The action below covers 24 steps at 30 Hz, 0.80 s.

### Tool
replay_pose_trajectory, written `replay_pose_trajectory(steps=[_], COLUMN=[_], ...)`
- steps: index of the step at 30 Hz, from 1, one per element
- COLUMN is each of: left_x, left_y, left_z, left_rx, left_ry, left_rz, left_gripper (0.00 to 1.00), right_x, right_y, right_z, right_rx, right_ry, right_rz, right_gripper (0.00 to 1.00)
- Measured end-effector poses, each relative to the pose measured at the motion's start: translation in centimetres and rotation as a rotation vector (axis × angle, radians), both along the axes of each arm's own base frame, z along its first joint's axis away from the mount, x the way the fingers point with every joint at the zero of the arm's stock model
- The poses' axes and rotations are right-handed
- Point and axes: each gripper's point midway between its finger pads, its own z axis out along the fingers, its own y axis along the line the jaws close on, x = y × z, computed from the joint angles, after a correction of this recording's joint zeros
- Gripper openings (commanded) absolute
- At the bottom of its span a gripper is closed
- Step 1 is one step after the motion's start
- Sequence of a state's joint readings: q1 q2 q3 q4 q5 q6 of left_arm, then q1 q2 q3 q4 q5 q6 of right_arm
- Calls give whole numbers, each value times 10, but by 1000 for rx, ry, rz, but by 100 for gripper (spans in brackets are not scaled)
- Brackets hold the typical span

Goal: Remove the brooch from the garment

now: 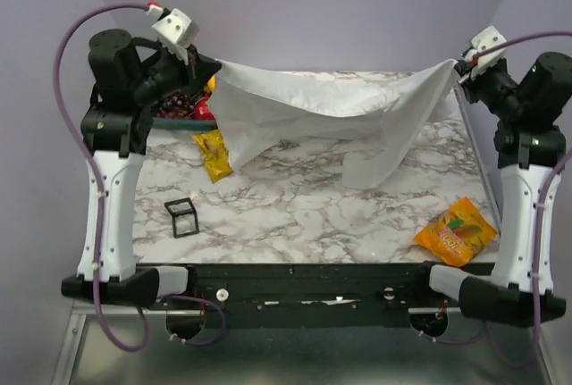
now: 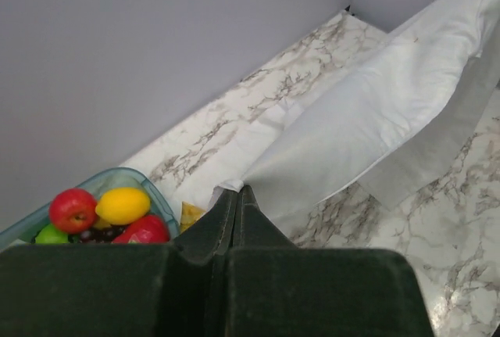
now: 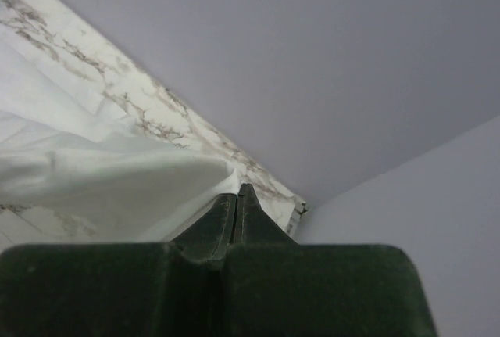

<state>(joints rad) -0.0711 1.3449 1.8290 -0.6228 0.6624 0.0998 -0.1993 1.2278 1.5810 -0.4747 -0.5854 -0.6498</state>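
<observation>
Our left gripper [image 2: 237, 193], black and two-fingered, is pinched tight on one corner of the large white fabric shirt [image 1: 331, 104]. Our right gripper [image 3: 237, 190] is clamped on the opposite corner. Two claws, one garment, strung between them over the marble table [image 1: 313, 215], its middle sagging low. The tiny brooch we cannot pick out in any view. Around it are two snack bags, a yellow chip bag [image 1: 213, 153] and an orange packet [image 1: 456, 231], plus one black wire frame [image 1: 182, 217] and one teal bowl [image 2: 117, 173] of fruit.

White-and-black arms [image 1: 112, 197], purple cables [image 1: 57, 68], dark-green end effectors [image 2: 238, 193] [image 3: 238, 190].
</observation>
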Motion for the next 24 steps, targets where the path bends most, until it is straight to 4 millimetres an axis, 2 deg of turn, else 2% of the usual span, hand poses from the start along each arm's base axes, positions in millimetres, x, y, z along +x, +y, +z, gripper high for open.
replay_pose_trajectory(steps=[4,8,10,12,15,18,22,24], left_x=[-63,-122,-142,-156,-157,-141,-96,-64], left_y=[0,3,5,6,8,10,12,12], left_z=[41,75,89,98,101,83,30,-10], left_rx=[-50,-76,-83,-90,-93,-85,-40,-9], left_ry=[-160,-319,-382,-428,-442,-398,-280,-187], left_rz=[-22,-28,-26,-23,-10,8,39,53], left_gripper=[0,0,0,0,0,0,0,0], right_x=[-62,-111,-128,-136,-135,-124,-93,-70], right_y=[6,6,5,5,5,3,0,1], right_z=[45,81,93,102,103,94,57,29], right_rx=[-64,-98,-102,-101,-90,-76,-63,-60], right_ry=[-167,-305,-351,-377,-374,-343,-245,-169], right_rz=[-34,-93,-116,-130,-132,-131,-112,-77], right_gripper=[1,1,1,1,1,1,1,2])
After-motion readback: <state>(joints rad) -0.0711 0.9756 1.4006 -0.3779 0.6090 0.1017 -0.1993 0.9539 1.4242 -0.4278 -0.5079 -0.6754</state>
